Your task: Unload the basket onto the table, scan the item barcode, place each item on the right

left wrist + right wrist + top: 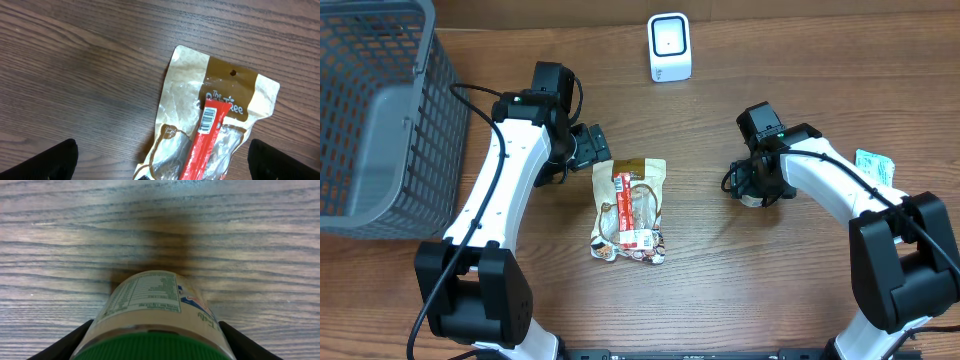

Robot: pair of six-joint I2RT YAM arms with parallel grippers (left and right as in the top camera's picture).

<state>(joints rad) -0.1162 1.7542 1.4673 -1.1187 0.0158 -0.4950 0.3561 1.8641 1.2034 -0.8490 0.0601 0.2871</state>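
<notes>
Jar is sitting between the half-spread fingers of the right hand, green lid nearest the wrist, long axis running along the reach, clamping not verifiable, while the left hand, spread fully and empty, is hovering above the pouch.

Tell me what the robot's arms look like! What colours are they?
The left arm and the right arm both have smooth white covers on their long parts, with chunky black joints and bases. Thin black cables run along each one. A tiny green light glows near the left wrist. The left gripper and right gripper are black, with wedge-shaped fingers.
</notes>
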